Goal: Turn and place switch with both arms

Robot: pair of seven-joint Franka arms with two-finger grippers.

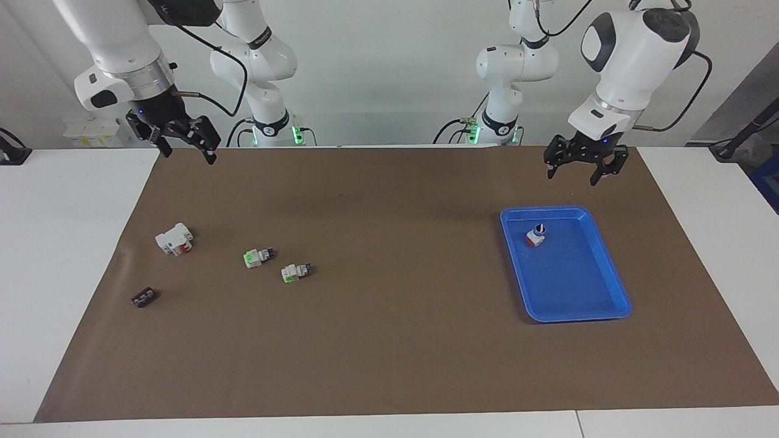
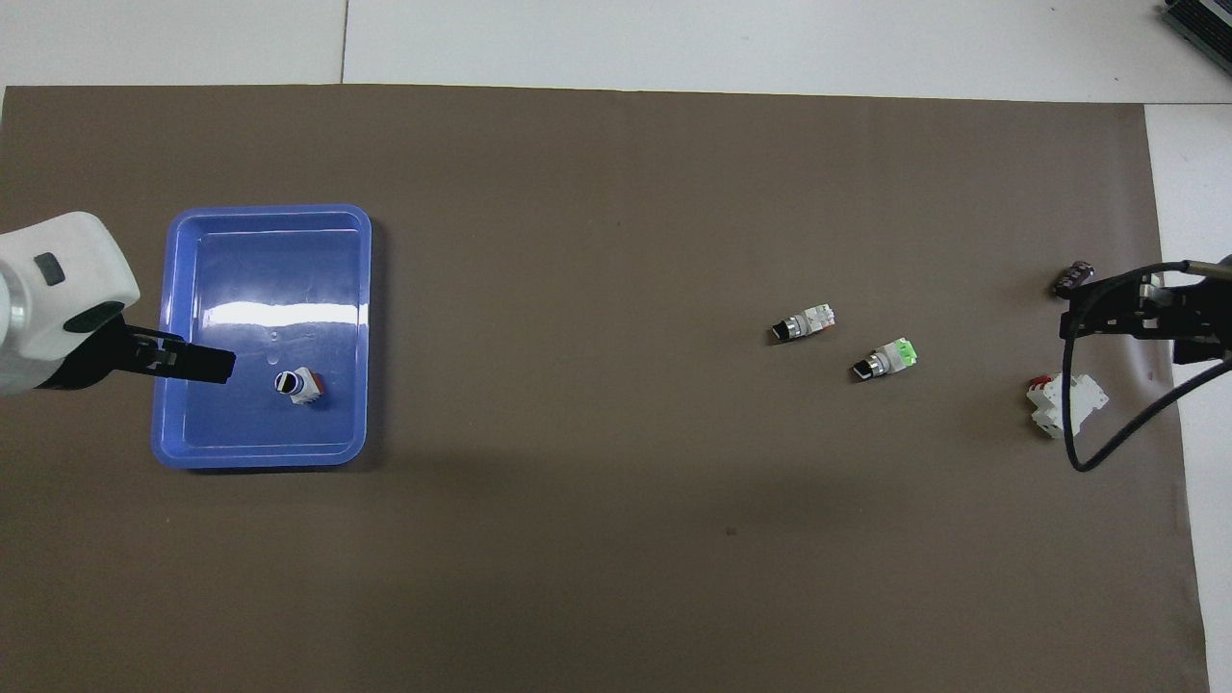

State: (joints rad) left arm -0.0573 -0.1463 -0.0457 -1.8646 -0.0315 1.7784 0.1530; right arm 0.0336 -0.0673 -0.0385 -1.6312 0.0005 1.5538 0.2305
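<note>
The switch (image 1: 535, 235), a tiny white block with an orange-red base and a black end on top, stands upright in the blue tray (image 1: 569, 316), in the part nearer the robots. It also shows in the overhead view (image 2: 300, 385), inside the tray (image 2: 260, 458). My left gripper (image 1: 584, 167) hangs open and empty in the air over the tray's edge at the left arm's end; in the overhead view the left gripper (image 2: 197, 364) reaches over that rim. My right gripper (image 1: 185, 143) hangs open and empty, high over the mat's right-arm end, and also shows in the overhead view (image 2: 1107, 313).
Two white switches with green faces (image 1: 258, 257) (image 1: 296, 272) lie on the brown mat, also seen from overhead (image 2: 887, 358) (image 2: 804, 324). A larger white block with red (image 1: 174, 238) (image 2: 1064, 404) and a small black part (image 1: 145, 297) (image 2: 1073, 279) lie toward the right arm's end.
</note>
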